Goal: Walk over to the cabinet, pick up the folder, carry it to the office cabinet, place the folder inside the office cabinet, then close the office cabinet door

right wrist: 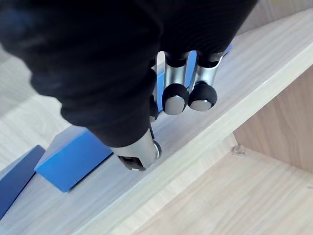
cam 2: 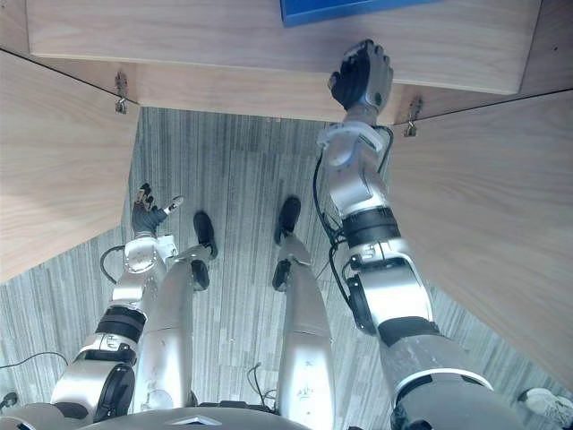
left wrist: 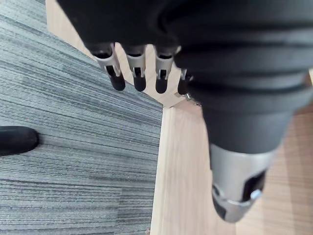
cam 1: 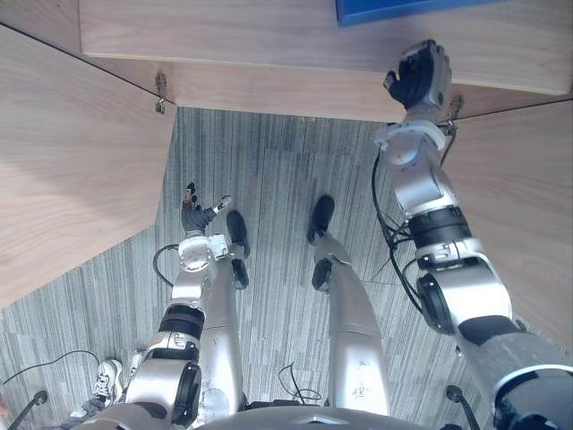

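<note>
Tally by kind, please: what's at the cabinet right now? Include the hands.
folder: 1 (can't tell whether the darker blue edge beside it is a separate thing)
open cabinet doors: 2, left door, right door
door hinges: 2, left hinge, right hinge
robot hands: 2, left hand, right hand
total: 7

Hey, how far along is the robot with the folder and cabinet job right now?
Done, apparently: the folder lies flat on the cabinet shelf, so it looks placed, though this could be the pickup instead. In hand: nothing. The right hand is over the shelf edge by the folder, fingers curled and empty; the left hand hangs open. Left: the doors stand open and need closing.
</note>
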Controlling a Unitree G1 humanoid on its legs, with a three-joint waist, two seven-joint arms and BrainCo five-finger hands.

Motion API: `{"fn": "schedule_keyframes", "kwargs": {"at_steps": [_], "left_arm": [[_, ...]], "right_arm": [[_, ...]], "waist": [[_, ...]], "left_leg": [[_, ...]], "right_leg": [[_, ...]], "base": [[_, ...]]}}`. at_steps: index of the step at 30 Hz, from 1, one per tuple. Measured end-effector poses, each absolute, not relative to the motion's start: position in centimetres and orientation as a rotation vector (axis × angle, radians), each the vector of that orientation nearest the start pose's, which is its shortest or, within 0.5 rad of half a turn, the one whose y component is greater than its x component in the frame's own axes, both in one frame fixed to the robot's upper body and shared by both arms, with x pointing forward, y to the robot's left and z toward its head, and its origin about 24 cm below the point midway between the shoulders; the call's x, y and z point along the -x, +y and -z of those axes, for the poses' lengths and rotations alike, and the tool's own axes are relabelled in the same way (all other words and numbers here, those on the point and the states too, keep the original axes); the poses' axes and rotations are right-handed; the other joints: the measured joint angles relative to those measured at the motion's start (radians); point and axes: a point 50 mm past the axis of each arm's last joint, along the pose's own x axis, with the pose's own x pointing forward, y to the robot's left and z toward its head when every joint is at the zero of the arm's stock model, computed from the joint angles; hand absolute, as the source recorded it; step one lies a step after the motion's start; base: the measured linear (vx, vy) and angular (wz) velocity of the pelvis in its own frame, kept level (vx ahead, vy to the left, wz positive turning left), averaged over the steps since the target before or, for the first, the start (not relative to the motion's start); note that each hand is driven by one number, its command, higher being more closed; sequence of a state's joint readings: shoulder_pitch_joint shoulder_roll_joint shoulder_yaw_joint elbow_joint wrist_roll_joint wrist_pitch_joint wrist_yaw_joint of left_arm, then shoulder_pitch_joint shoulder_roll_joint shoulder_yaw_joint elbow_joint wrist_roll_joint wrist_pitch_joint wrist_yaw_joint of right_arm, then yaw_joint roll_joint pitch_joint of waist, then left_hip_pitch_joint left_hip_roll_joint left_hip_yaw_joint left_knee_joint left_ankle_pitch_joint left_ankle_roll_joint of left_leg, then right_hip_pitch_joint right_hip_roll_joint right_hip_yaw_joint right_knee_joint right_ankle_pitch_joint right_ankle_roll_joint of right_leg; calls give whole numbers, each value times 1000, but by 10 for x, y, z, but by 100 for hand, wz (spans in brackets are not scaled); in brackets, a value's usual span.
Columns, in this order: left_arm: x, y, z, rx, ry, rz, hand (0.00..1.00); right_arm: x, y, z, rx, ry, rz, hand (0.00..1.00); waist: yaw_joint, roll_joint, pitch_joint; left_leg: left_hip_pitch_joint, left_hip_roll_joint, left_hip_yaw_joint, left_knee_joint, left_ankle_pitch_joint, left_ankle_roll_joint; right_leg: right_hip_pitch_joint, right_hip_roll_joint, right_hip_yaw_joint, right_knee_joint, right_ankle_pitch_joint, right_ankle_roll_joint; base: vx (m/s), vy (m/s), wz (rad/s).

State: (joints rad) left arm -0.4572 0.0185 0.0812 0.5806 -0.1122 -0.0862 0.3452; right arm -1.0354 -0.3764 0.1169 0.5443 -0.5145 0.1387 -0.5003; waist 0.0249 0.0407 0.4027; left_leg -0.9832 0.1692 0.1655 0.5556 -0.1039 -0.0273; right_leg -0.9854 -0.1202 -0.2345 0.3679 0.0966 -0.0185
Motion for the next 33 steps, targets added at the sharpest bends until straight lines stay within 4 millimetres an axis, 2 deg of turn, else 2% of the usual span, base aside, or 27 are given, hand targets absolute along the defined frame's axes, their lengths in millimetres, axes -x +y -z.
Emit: {"fn": "schedule_keyframes", "kwargs": {"at_steps": [4,11,17,24,33], "left_arm": [[-337,153,-44,92,70,-313,0],[-336,156,-41,99,85,-332,0],[-330,160,-34,97,97,-351,0],[-315,166,-20,114,118,-366,0],[-301,175,-21,131,74,-386,0]], "right_arm": [[-393,-154,-299,842,-638,523,100],[-399,-135,-323,860,-656,462,100],[-399,-133,-343,851,-686,456,100],[-397,-143,-360,762,-677,470,100],[-391,-179,-378,650,-665,524,100]], "waist": [[-2,-2,1],[-3,-6,3],[3,-7,4],[5,-8,4],[15,-9,5]], "left_leg": [[-28,1,-3,2,0,0],[-50,-4,-23,-11,8,0],[-53,-25,-29,-56,36,-3],[-55,-49,-52,-120,82,-13],[-42,-57,-49,-170,117,-15]], "right_leg": [[-25,-1,-2,5,1,-1],[-33,-6,-25,0,0,-1],[-48,-23,-35,0,-3,-3],[-63,-49,-70,21,-22,-15],[-64,-69,-90,35,-35,-20]], "base": [[0,0,0],[25,-5,6],[27,-6,14],[21,-12,22],[8,-15,13]]}}
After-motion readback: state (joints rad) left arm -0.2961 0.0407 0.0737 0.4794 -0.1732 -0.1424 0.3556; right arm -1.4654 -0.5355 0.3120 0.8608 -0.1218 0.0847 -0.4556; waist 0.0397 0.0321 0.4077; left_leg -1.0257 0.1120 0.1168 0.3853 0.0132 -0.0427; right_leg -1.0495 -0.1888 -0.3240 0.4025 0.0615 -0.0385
